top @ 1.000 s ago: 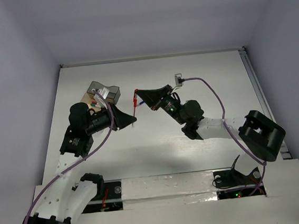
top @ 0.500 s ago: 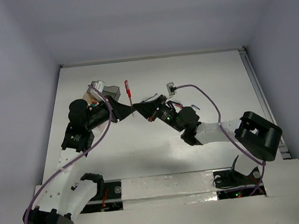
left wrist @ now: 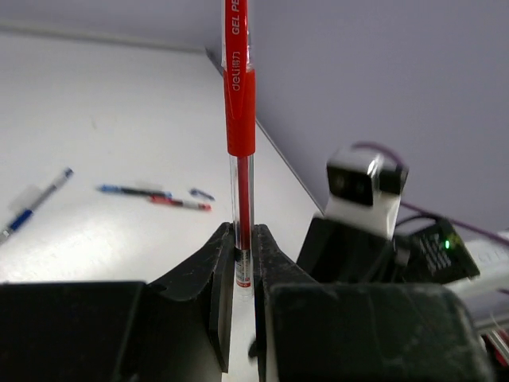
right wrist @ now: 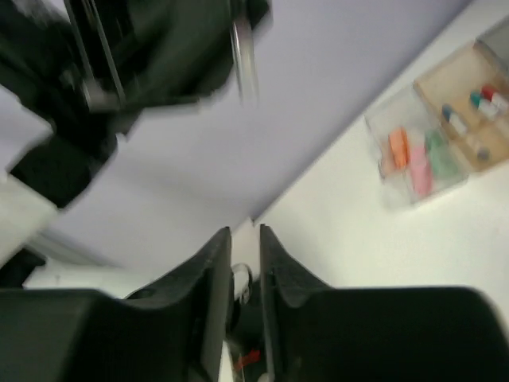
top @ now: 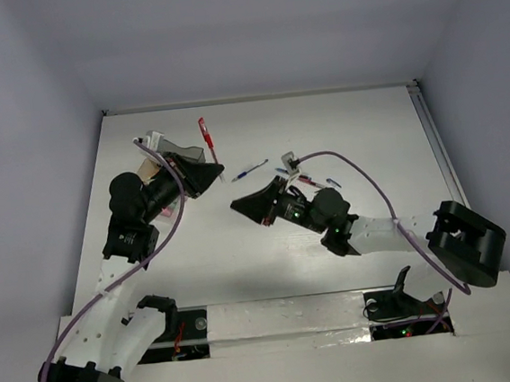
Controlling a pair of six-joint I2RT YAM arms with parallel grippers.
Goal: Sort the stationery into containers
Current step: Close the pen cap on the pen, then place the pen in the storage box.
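- Your left fingers (left wrist: 223, 270) are clamped on a red gel pen (left wrist: 240, 119). These matte black wedges pinch its clear lower barrel.
- Above the grip, the pen has a red sleeve with white lettering, and the slim shaft runs straight out from the fingers.
- In the top view, the pen (top: 206, 141) points toward the far edge of the counter (top: 366, 126), just right of the trays (top: 172, 152).
- The trays are small, rectangular and made of see-through plastic. The one nearest the pen is smoky grey.
- Your right fingers (right wrist: 216, 270) stand slightly apart with nothing between them. They sit near the left fingers and do not touch the pen.
- The right wrist view is blurred. It shows a clear tray (right wrist: 417, 155) with stubby orange, pink and green pieces.
- Touching the clear tray is a tan tray (right wrist: 477, 103) with small capped items inside.
- Loose on the smooth white counter lie a thin blue pen (top: 253, 169) and, further right, a blue and a red pen (left wrist: 151, 193) close together.
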